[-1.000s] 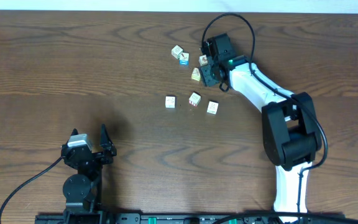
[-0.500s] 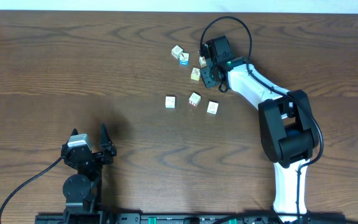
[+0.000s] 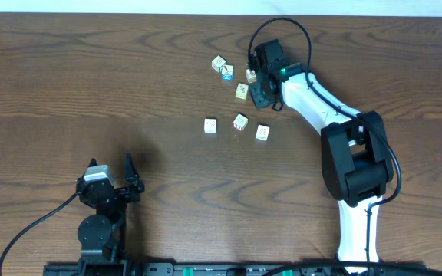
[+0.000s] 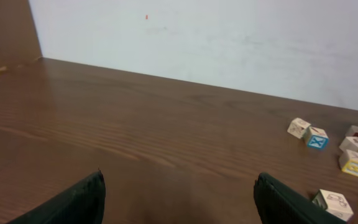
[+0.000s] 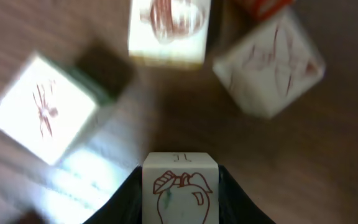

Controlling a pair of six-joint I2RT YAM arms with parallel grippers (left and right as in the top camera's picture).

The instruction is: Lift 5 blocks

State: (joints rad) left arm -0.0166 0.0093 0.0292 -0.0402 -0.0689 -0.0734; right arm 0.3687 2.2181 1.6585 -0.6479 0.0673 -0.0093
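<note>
Cream apple-print block (image 5: 180,190) tight between right jaws; left jaws wide apart, empty.

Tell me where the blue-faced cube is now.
Overhead, the blue cube lies toward the far side of the table, about mid-width, close beside a cream block on its left.

One block (image 5: 180,199) sits between the fingers of the right gripper (image 5: 180,179), touching both. Just ahead of that gripper on the table (image 5: 328,168) lie a second block (image 5: 42,115) to its left, a third block (image 5: 168,31) straight ahead and a fourth block (image 5: 269,68) to its right. From the left gripper (image 4: 179,180), they lie well apart, ahead and to its right.
</note>
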